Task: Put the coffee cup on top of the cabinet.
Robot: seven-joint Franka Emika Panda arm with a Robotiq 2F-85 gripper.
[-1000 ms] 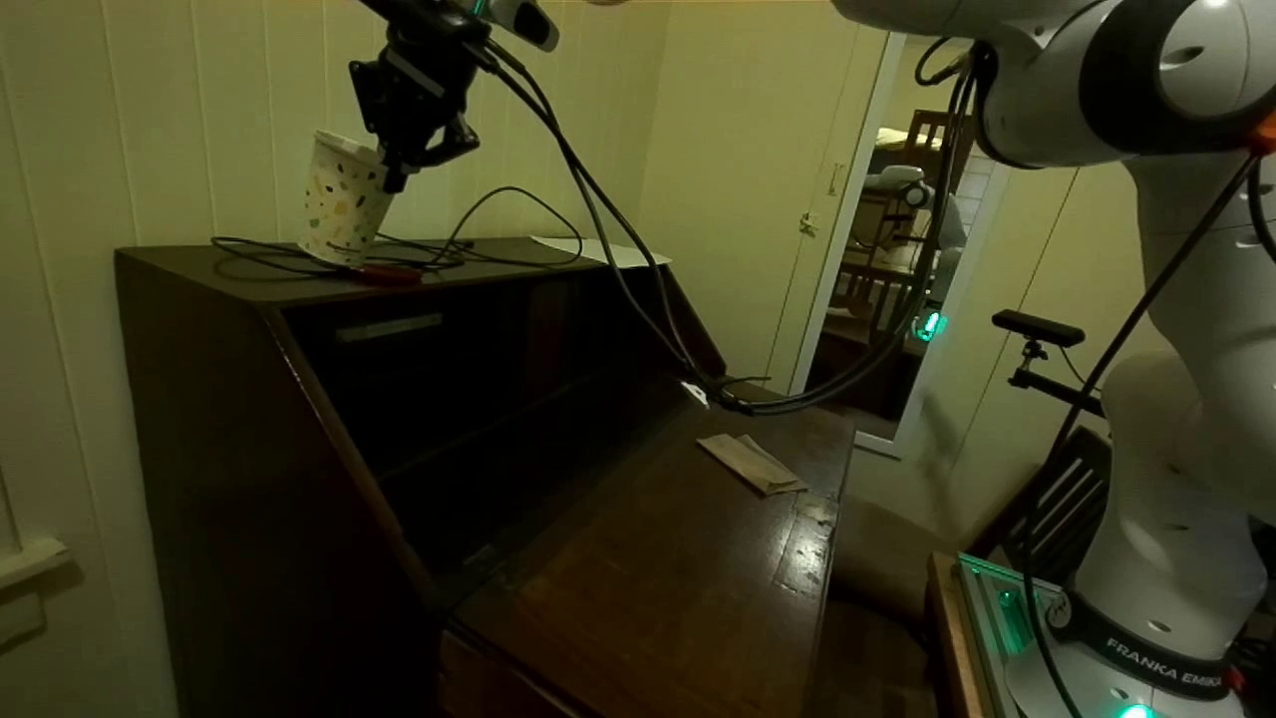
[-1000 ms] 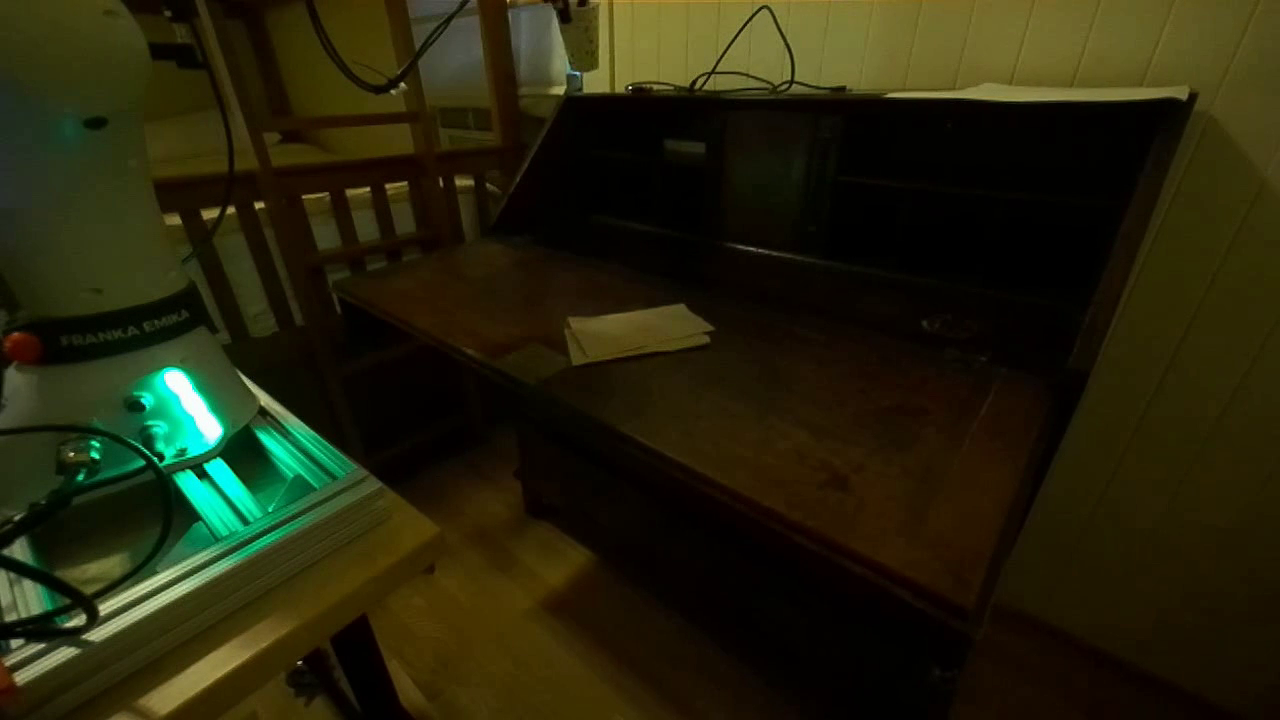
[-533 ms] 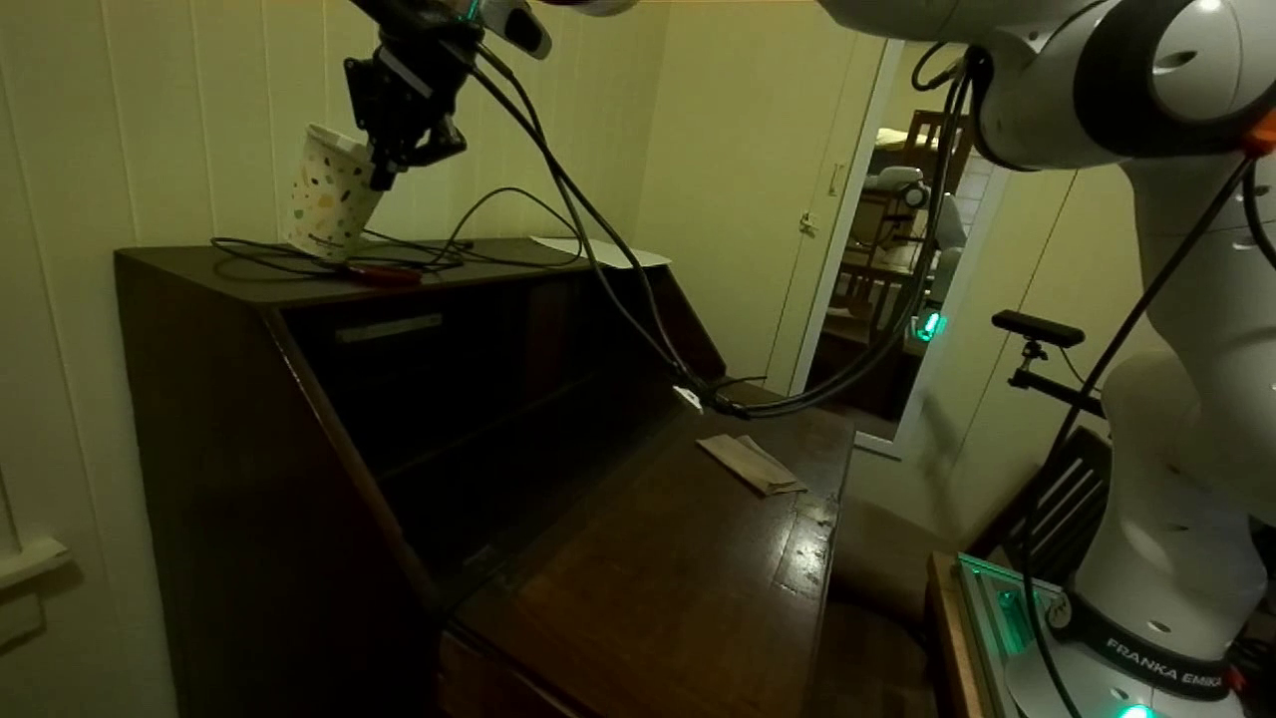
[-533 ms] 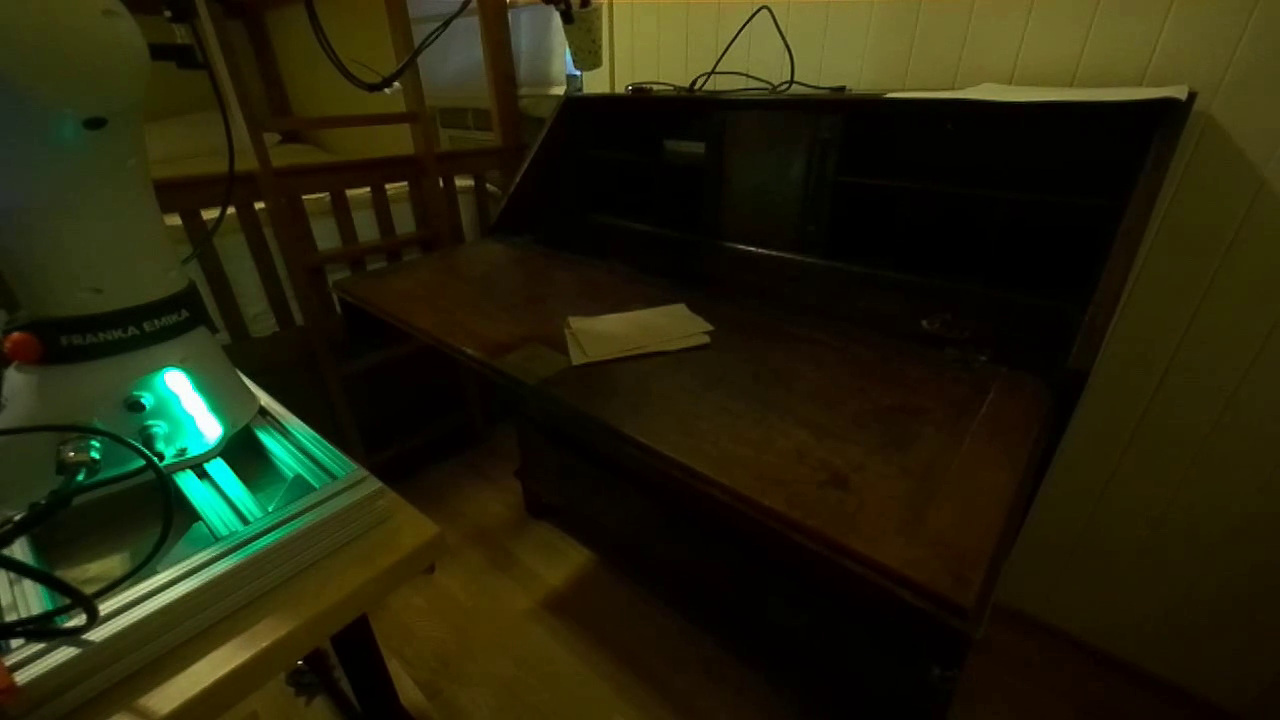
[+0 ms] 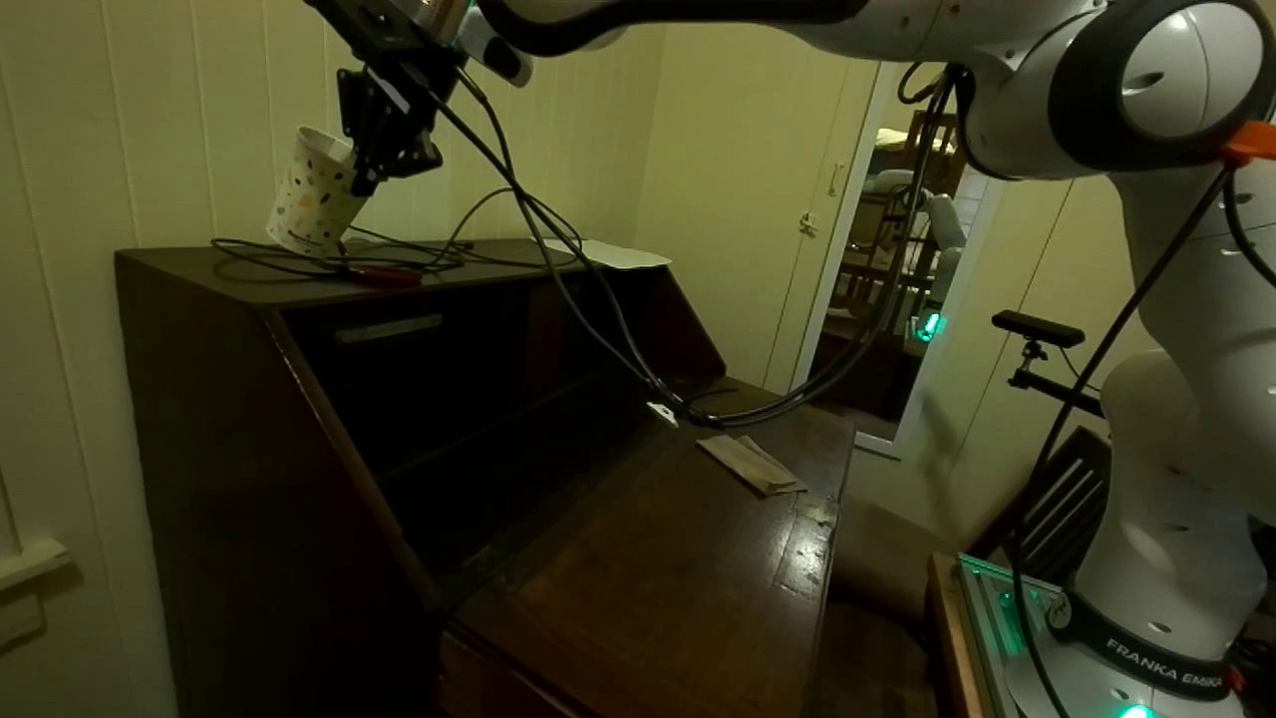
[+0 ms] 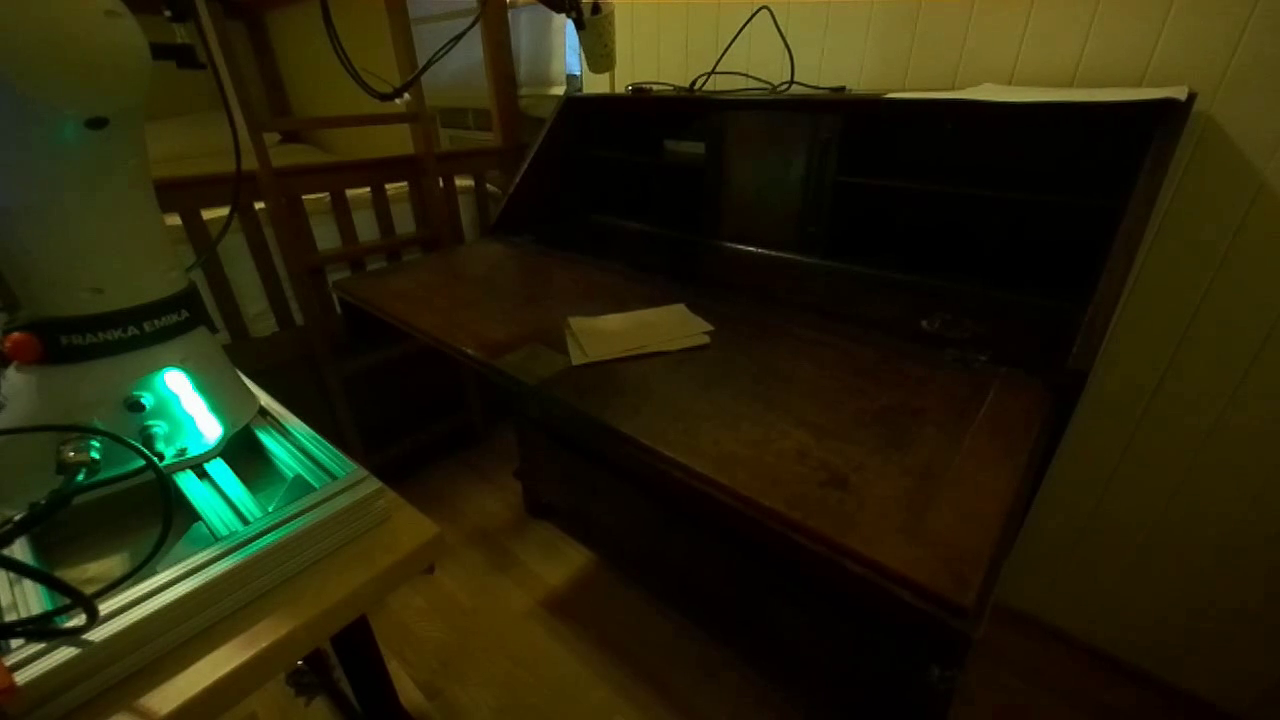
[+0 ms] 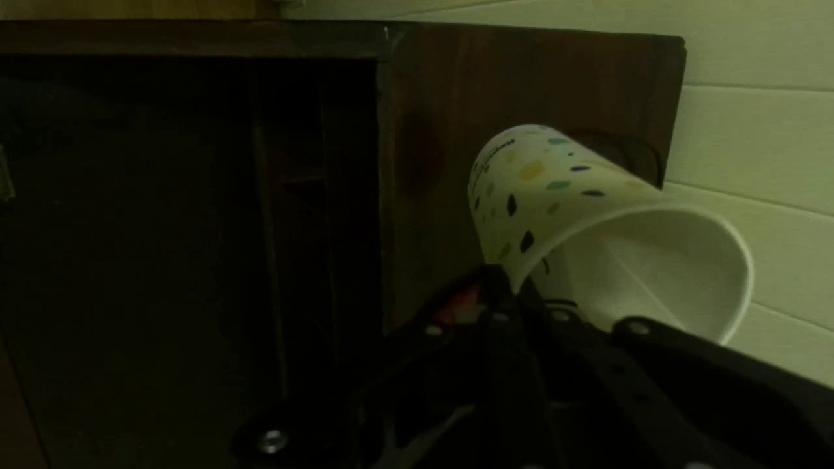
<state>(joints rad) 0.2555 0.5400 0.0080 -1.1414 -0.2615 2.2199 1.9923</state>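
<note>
The coffee cup (image 5: 314,199), white with small coloured spots, is tilted in my gripper (image 5: 365,181). It also shows at the top edge of an exterior view (image 6: 599,42). In the wrist view, the gripper (image 7: 511,286) is shut on the wall of the cup (image 7: 554,189) at its rim, one finger outside and one inside. The cup's open mouth faces right there. The dark brown cabinet (image 5: 239,449) has its leaf folded down. The cup hangs over the flat top (image 5: 184,261), near one end, with a gap below it in an exterior view.
Black cables (image 5: 478,244) and a red-handled thing (image 5: 384,276) lie on the cabinet top close to the cup. A white sheet (image 5: 618,255) lies at the far end. Folded paper (image 5: 753,464) lies on the leaf. A panelled wall (image 5: 249,100) stands behind.
My gripper and the held cup have moved left in one exterior view and slightly right in the other. The cup is tilted more. The arm's link has come down further into view.
</note>
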